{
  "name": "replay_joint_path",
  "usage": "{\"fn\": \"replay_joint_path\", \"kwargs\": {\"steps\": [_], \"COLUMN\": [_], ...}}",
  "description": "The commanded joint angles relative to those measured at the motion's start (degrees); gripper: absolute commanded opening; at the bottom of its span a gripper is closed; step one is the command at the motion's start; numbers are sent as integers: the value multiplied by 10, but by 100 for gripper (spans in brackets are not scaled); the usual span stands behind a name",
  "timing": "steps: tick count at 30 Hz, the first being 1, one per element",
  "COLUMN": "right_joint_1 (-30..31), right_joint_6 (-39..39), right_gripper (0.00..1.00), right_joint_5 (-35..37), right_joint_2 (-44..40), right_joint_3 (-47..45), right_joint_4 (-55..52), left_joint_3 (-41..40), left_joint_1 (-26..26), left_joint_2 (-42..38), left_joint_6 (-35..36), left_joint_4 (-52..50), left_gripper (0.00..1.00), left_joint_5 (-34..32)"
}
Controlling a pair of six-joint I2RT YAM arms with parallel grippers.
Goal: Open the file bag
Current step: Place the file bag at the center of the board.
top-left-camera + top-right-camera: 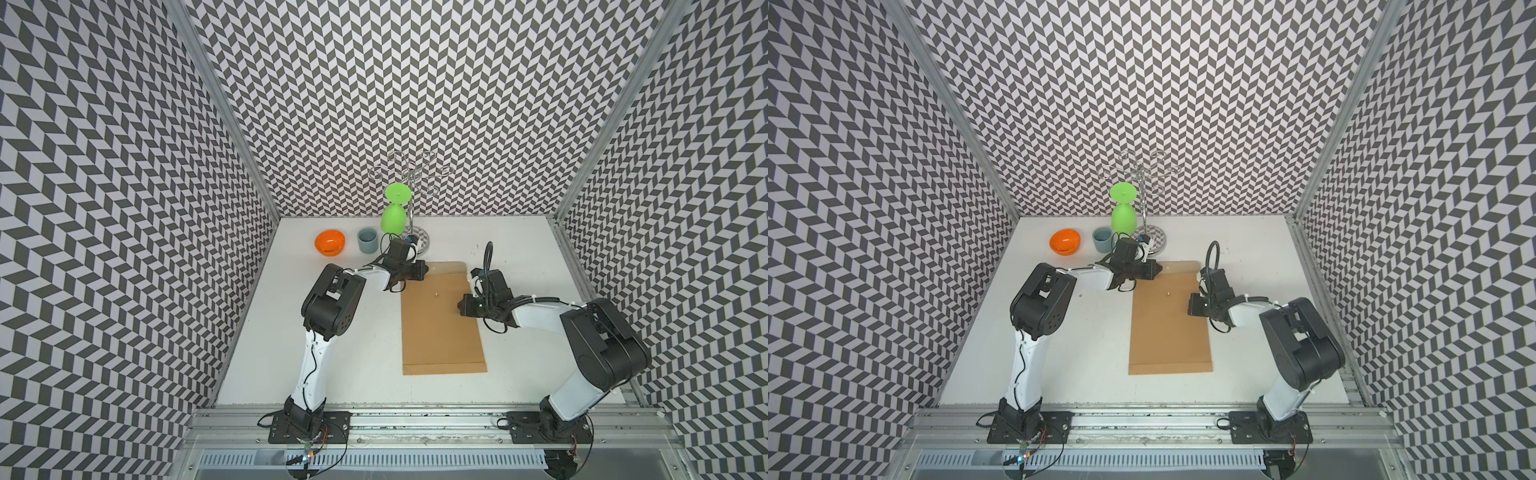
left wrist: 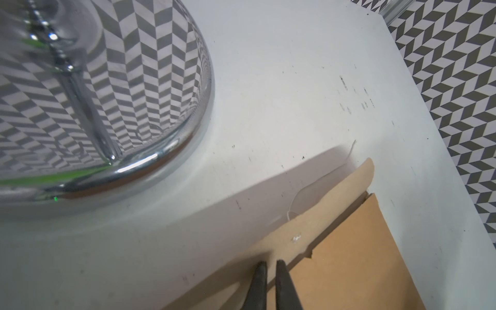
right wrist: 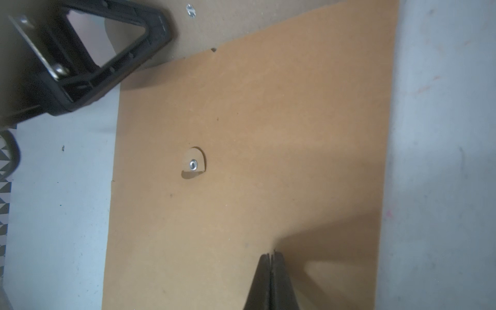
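The file bag (image 1: pixel 440 328) lies flat on the white table (image 1: pixel 332 353), midway between the two arms, its long sides running from near to far. It looks to me like a thing that weighs next to nothing: thin brown kraft paper, stiff enough to hold its sheet shape but quick to crease or tear, and smooth enough to skate on the tabletop if pulled without something pinning it. It is a plain tall rectangle with a folded seam across its near end. At the far end the flap (image 2: pixel 335 206) is already turned back off the body, showing a paler inner face with a small rivet, and it stands a little clear of the table. A thin white string (image 2: pixel 316 185) trails loose on the table beyond it. Out on the body sits the small round button (image 3: pixel 193 164) with its metal eyelet, and no string is wound on it. The flap's free edge or corner is the sensible place to take hold, as the flat body offers no lip. The left gripper (image 2: pixel 271 265) is at the far left corner, its jaws a narrow slit apart, loosened rather than clenched, tips at the flap's edge. The right gripper (image 3: pixel 271 255) is clenched tight with nothing between its jaws, its tip down on the body near the right edge, which I take to be pinning the bag.
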Motion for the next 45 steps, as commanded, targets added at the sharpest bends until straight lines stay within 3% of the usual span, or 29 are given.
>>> {"fn": "replay_joint_path", "kwargs": {"steps": [1,9,15,23,35,45], "right_joint_1": [2,0,-9,-29,-47,-55], "right_joint_6": [-3,-7,-4,-9,-20,-32], "right_gripper": [0,0,2,1,0,0], "right_joint_5": [3,6,17,16,20,29], "right_joint_2": [18,3,6,131,233,256], "right_joint_3": [1,42,149,310,345,313], "right_joint_4": [-1,-29,-62,-97,-82,-70], "left_joint_3": [28,31,3,4,10,10], "left_joint_1": [8,8,8,9,8,8], "left_joint_2": [26,45,30,31,36,40], "left_joint_6": [-3,5,15,43,58,64], "left_joint_4": [-5,-22,-9,-21,-35,-37], "left_gripper": [15,14,14,14,14,14], "left_joint_5": [-13,-10,-7,-3,3,1]}}
